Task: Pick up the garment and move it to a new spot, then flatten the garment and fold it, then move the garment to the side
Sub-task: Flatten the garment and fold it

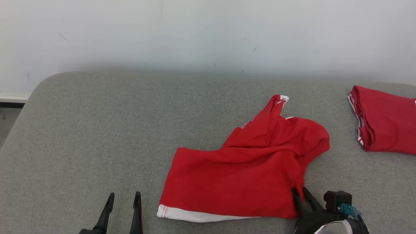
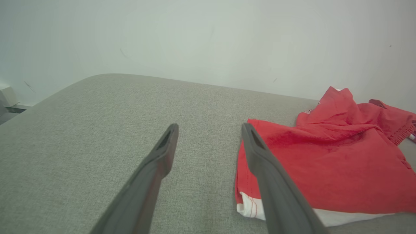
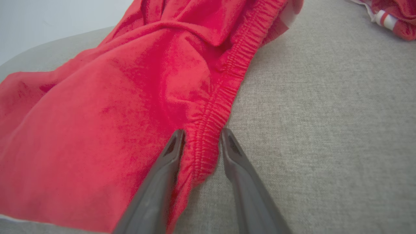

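A red garment with a white hem band lies crumpled on the grey padded surface, right of centre. In the right wrist view its elastic waistband edge runs between the two fingers of my right gripper, whose jaws stand apart on either side of the band. From the head view, the right gripper is at the garment's near right corner. My left gripper stands open and empty over bare surface, just left of the garment's white hem, as the left wrist view also shows.
Another red garment with striped trim lies folded at the far right edge, also in the right wrist view. A pale wall rises behind the surface. The surface's rounded left corner drops off toward the floor.
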{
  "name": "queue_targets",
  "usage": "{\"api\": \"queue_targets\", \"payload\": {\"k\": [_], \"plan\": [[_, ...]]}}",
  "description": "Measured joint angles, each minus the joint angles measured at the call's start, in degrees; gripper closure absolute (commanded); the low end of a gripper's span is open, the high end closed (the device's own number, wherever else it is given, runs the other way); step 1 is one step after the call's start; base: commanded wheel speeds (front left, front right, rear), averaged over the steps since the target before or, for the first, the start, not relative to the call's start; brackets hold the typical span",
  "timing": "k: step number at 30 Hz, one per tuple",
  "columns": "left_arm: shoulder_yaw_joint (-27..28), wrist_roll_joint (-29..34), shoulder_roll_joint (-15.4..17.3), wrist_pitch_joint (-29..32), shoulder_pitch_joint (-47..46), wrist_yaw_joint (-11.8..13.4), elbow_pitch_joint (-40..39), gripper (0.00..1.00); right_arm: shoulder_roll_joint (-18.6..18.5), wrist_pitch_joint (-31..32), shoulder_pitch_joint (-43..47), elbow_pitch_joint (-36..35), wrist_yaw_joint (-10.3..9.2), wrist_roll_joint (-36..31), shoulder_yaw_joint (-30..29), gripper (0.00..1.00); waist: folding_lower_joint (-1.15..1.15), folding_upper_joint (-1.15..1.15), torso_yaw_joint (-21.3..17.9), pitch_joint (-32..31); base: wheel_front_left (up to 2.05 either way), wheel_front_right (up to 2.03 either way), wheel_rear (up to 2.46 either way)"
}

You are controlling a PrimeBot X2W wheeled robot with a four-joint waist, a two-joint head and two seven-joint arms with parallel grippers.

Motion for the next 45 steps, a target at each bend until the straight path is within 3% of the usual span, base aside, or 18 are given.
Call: {"api": "queue_targets", "payload": {"k": [6, 16, 26, 31, 37, 45], "plan": [[0.0, 0.0, 0.0, 0.0, 0.2, 0.0, 0.1, 0.0, -0.9, -0.3, -0.4, -0.9, 0.0, 1.2, 0.6, 1.0, 0.0, 0.0, -0.3, -0.5, 0.0, 0.0, 0.0], [-1.7, -1.0, 0.0, 0.0, 1.3, 0.5, 0.5, 0.0, -4.3, -0.2, 13.4, -16.4, 0.0, -0.8, -4.7, 1.0, 0.0, 0.0, -1.3, -2.3, 0.0, 0.0, 0.0], [-2.7, -1.6, 0.0, 0.0, 1.3, 0.9, 0.6, 0.0, -4.5, 8.2, 19.5, -29.9, 0.0, -4.3, -7.8, 1.0, -0.01, 0.0, -1.1, -2.3, 0.0, 0.0, 0.0], [-3.3, -1.8, 0.0, 0.0, 1.3, 0.7, 1.1, 0.0, -4.6, 12.9, 15.1, -28.5, 0.0, -6.6, -5.9, 1.0, -0.01, 0.0, 0.1, -2.4, 0.0, 0.0, 0.0], [-4.2, -1.8, 0.0, 0.0, 0.7, 0.7, 1.3, 0.0, -4.6, 14.9, 6.1, -21.6, 0.0, -7.5, -3.8, 1.0, -0.01, 0.0, 2.0, -2.2, 0.0, 0.0, 0.0], [-5.0, -2.0, 0.0, 0.0, 0.2, 0.9, 1.6, 0.0, -4.0, 12.1, -2.0, -9.4, 0.0, -7.5, -2.7, 1.0, 0.0, 0.0, 4.0, -1.7, 0.0, 0.0, 0.0]]}}
